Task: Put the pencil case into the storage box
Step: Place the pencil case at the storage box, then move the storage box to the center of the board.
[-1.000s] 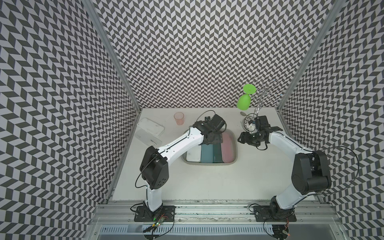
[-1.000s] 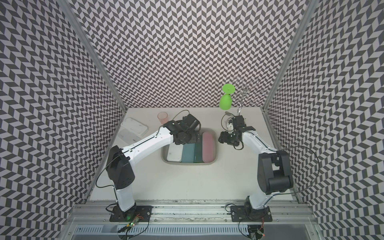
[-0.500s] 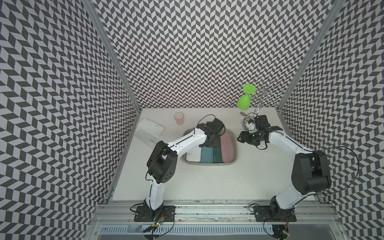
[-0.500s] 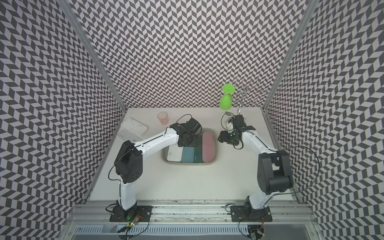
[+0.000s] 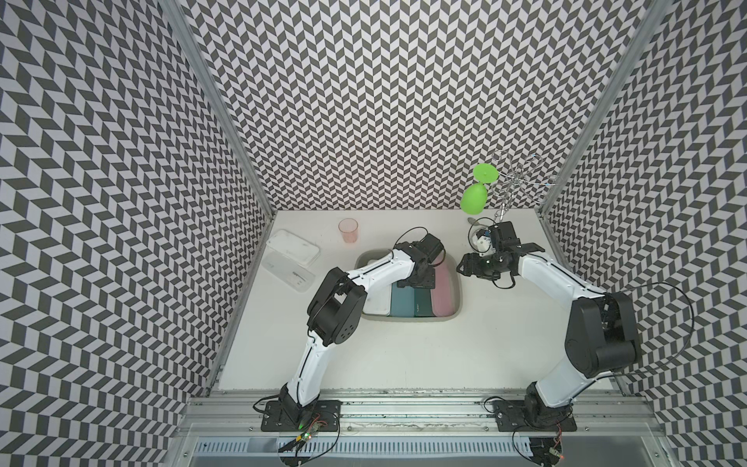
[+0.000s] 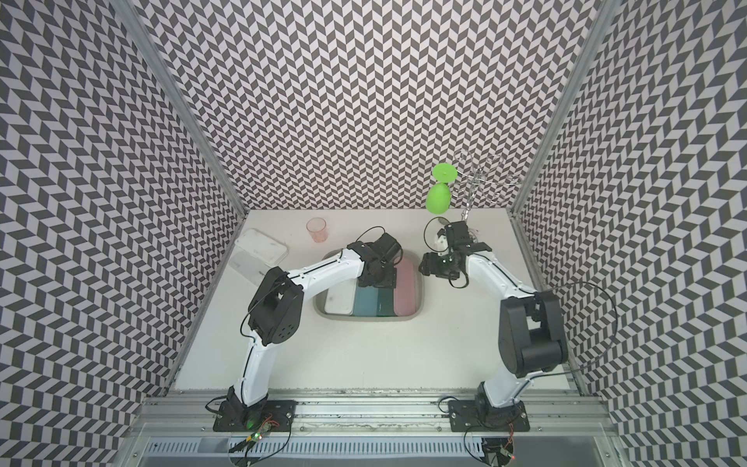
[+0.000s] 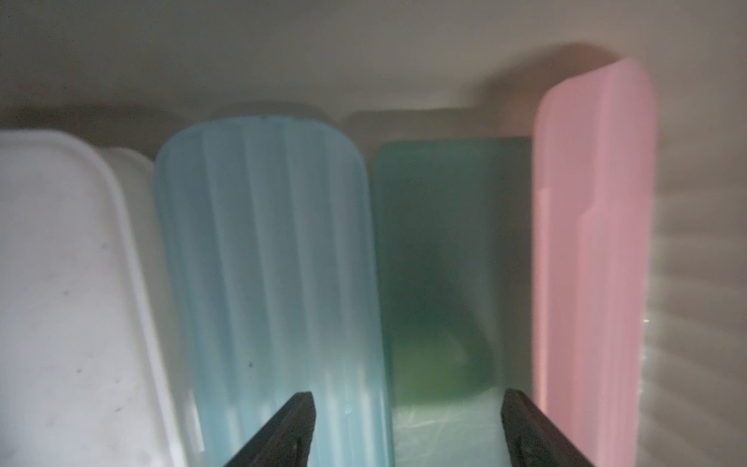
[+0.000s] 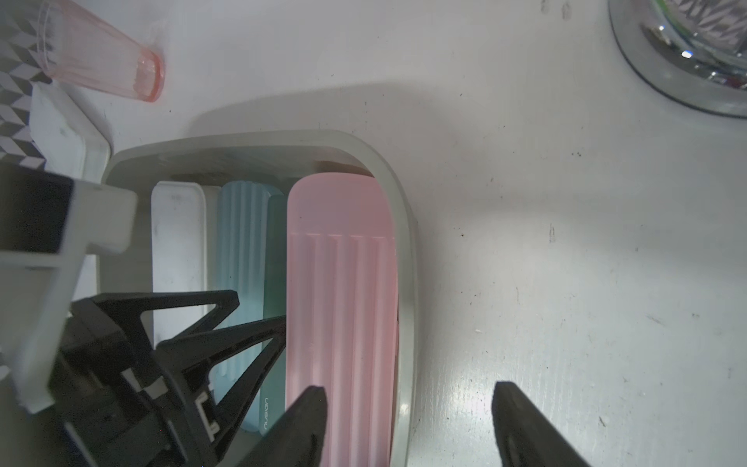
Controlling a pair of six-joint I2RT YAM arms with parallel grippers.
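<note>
The grey-olive storage box stands mid-table. Side by side in it lie a white pencil case, a ribbed blue one, a green one and a pink one, which leans on the box's right wall. My left gripper is open low inside the box, one finger over the blue case, the other between the green and pink ones. My right gripper is open, straddling the box's right rim beside the pink case.
A pink cup stands behind the box. Clear lidded containers lie by the left wall. At the back right, a wire rack holds a hanging green glass; its round base is near my right gripper.
The left arm's elbow has swung in towards the box while its gripper came down into it. The right arm has hardly moved; its jaws look slightly narrower.
</note>
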